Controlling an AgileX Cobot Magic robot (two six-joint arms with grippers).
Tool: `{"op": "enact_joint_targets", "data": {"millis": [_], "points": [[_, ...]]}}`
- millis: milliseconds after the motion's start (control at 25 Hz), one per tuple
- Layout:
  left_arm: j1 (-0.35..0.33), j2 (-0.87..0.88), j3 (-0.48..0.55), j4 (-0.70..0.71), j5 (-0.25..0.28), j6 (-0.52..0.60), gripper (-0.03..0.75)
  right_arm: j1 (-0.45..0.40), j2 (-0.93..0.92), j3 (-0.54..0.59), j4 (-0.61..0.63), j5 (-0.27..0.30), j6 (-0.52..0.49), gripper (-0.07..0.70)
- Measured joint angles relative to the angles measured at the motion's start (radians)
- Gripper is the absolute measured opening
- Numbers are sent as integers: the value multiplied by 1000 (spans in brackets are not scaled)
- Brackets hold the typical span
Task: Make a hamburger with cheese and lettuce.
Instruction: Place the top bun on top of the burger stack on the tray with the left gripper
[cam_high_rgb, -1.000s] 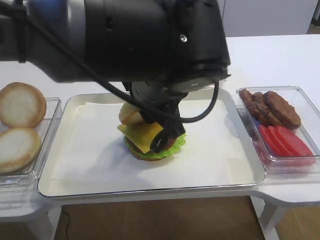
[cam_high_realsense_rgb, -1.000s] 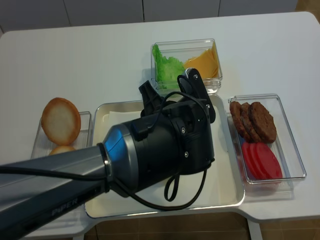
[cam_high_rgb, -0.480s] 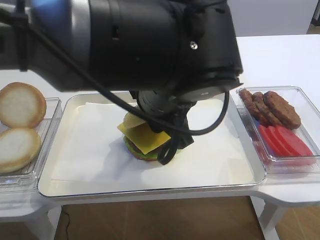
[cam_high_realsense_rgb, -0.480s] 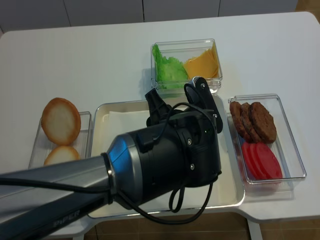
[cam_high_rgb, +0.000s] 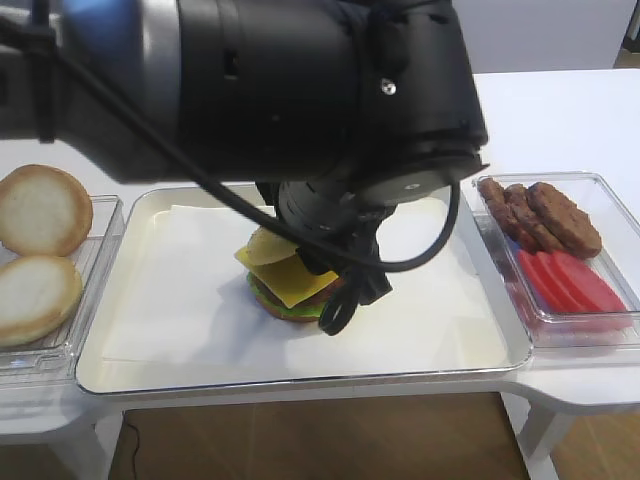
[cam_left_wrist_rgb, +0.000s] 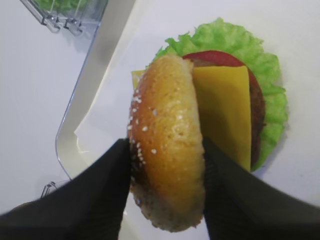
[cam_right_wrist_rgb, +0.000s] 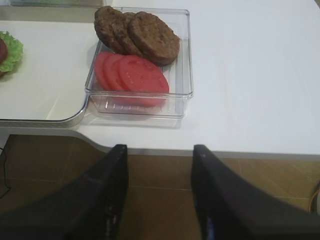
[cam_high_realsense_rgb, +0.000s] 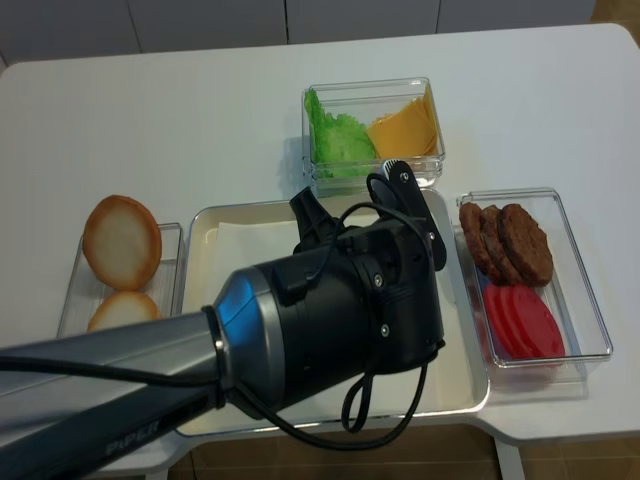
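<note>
Yellow cheese half hidden by top bun.

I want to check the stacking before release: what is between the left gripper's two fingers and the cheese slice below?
In the left wrist view, the left gripper holds a sesame top bun on edge, tilted over the cheese; nothing else lies between them.

White tabletop, smooth, rounded front edge with cut-out notch at near side. Brown wood-look floor below, visible under tabletop edge and through notch. White table leg at front right, another at front left. Pale grey cabinet fronts behind far edge, thin vertical seams between panels. Light even, soft, diffuse; faint shadows only, slight sheen on tabletop.
</note>
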Motion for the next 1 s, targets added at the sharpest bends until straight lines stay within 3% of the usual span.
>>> {"op": "enact_joint_targets", "data": {"millis": [760, 1000], "points": [[0, 0, 0, -21, -17, -2, 315, 0, 0, 0, 0, 0, 0, 321], [0, 0, 0, -49, -41, -2, 359, 0, 0, 0, 0, 0, 0, 321]]}}
